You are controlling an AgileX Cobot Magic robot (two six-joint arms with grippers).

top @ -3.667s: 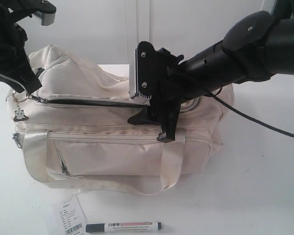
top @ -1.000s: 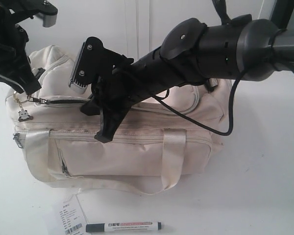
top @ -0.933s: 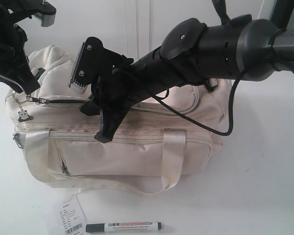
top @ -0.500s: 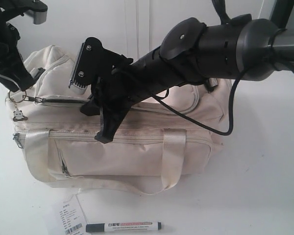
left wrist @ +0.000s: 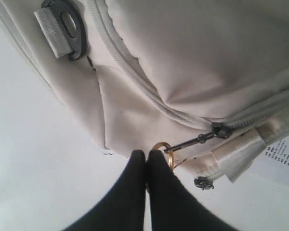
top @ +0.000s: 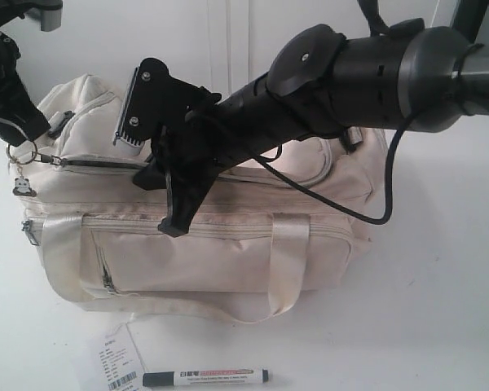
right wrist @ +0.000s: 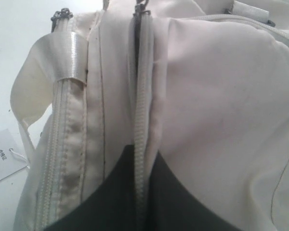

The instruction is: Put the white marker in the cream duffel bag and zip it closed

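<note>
White tabletop [top: 440, 326]: left tool [left wrist: 145, 154] pinches zipper ring [left wrist: 169, 156]; white marker [top: 205, 377] outside bag [top: 228, 252]

Print on paper tag [top: 114, 364] and white marker [top: 205, 376] is unreadable.

We view the cream duffel bag [top: 220, 261] from its front, raised, at medium range. Our wrist cameras look close onto the bag's upper side; all three views share its top zipper [right wrist: 140, 110].
</note>
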